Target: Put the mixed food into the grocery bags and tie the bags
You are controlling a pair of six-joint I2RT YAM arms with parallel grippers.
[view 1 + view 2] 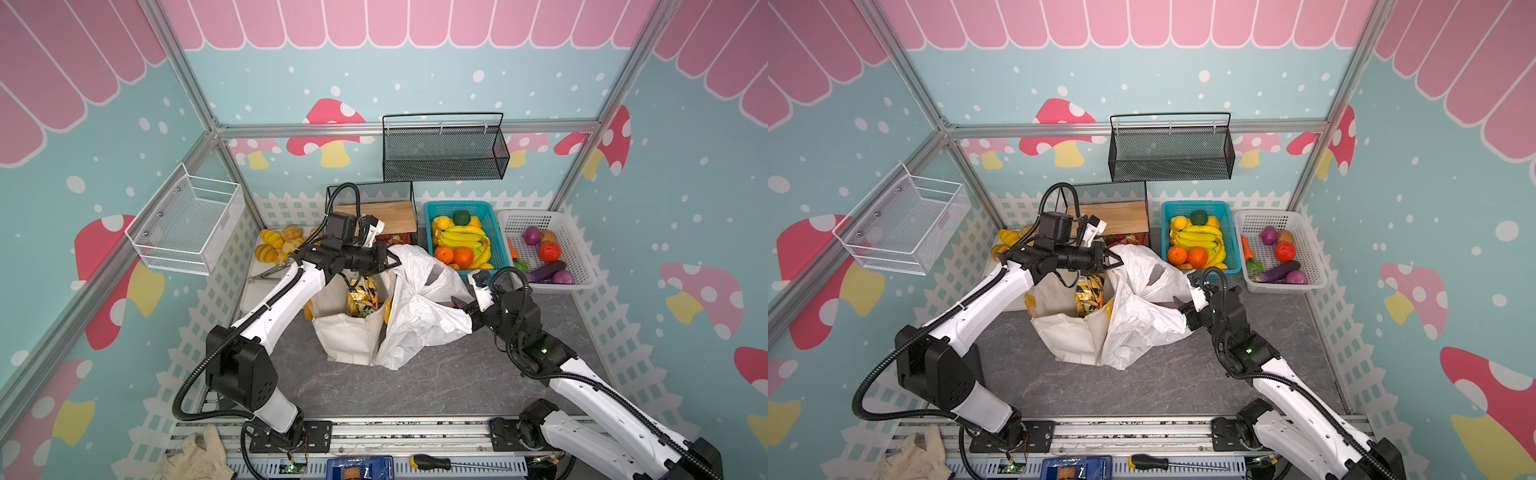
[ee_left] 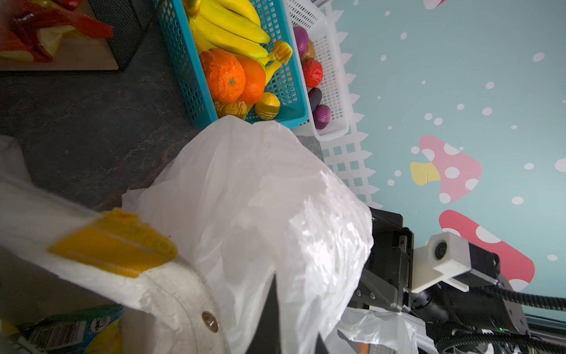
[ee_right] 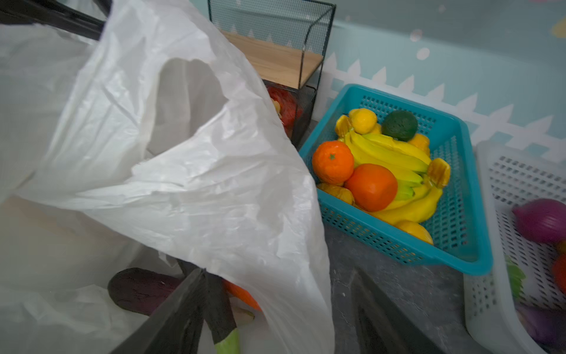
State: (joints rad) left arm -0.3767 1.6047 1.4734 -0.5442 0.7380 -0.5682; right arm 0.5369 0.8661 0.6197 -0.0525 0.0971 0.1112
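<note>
The white plastic bag (image 1: 415, 316), pinched by the shut left gripper (image 1: 392, 261), is being filled, and its rim should be gripped next by the spread-apart right gripper (image 1: 457, 304).

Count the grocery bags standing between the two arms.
2. The canvas tote stands centrally, snack packets inside; the white plastic bag slumps against it, on the right arm's side. No others visible.
</note>
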